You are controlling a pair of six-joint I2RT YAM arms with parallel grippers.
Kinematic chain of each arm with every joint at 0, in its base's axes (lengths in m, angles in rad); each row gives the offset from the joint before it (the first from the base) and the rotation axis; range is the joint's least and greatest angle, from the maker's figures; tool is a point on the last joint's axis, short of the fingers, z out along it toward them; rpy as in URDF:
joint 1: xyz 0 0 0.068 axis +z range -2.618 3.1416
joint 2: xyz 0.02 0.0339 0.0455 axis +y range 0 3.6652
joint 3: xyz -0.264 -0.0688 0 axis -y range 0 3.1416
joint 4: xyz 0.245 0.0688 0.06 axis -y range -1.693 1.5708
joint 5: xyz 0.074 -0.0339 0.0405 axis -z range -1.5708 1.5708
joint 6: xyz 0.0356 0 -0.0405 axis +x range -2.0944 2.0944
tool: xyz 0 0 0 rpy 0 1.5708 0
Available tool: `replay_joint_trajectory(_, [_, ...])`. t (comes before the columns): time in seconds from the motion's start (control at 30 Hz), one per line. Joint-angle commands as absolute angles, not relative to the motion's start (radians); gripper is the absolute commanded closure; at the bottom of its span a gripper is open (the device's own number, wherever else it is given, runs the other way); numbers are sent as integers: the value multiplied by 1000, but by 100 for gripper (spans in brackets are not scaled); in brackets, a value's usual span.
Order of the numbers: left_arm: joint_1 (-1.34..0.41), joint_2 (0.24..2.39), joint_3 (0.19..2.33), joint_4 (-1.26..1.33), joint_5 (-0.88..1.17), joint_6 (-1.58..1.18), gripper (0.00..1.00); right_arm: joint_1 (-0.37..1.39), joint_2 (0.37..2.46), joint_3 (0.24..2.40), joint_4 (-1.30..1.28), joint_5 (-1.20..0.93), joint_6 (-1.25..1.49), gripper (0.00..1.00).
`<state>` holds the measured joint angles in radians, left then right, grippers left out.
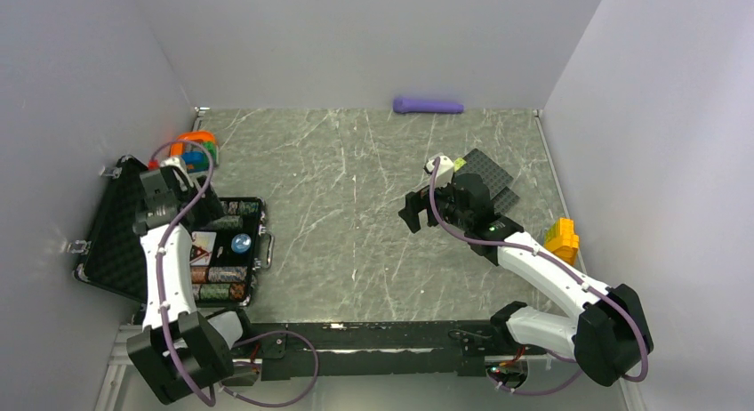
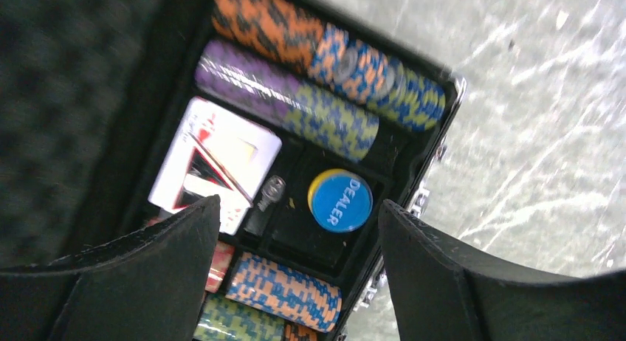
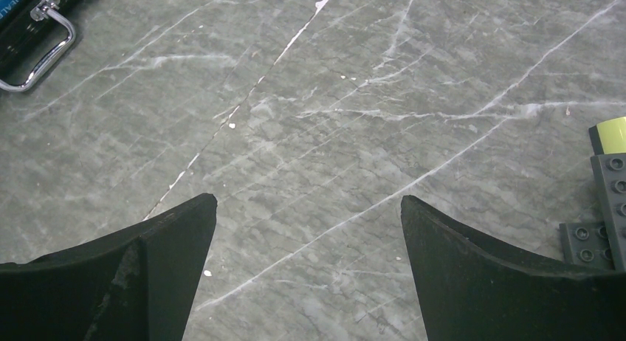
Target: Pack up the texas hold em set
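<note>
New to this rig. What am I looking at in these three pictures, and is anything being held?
Two robot arms are bolted at the near edge of a table. The wide picture comes from a fixed camera above and behind them. The other two come from a camera on each wrist, so the black wedges at the bottom are that arm's own fingers. The left gripper hangs open over the open black case, which holds rows of poker chips, a card deck and a blue dealer button. The right gripper is open above the table, near studded plates. Nothing is held. Also out: an orange toy, a yellow block, a purple object.
</note>
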<state>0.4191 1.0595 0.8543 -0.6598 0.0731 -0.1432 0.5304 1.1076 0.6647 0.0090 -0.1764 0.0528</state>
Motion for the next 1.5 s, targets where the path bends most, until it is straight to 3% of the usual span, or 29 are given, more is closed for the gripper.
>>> replay_joint_trajectory(0.0, [409,1038,1022,-667,-105,-149,16,526,1080,669,48,-176,55,1])
replay_joint_trajectory(0.17, [425,1104,1212,-651,-240,-138,5,526,1075,679,34,-176,58,1])
replay_joint_trajectory(0.5, [562,1278,1460,-666,-227,-132,4,525,1081,728,-42,-168,67,1])
replay_joint_trajectory(1.1, [593,1271,1273,-546,-317,-117,4,526,1051,761,-114,-152,63,1])
replay_joint_trajectory(1.47, [589,1194,1143,-510,-174,-158,5,526,1054,764,-114,-147,61,1])
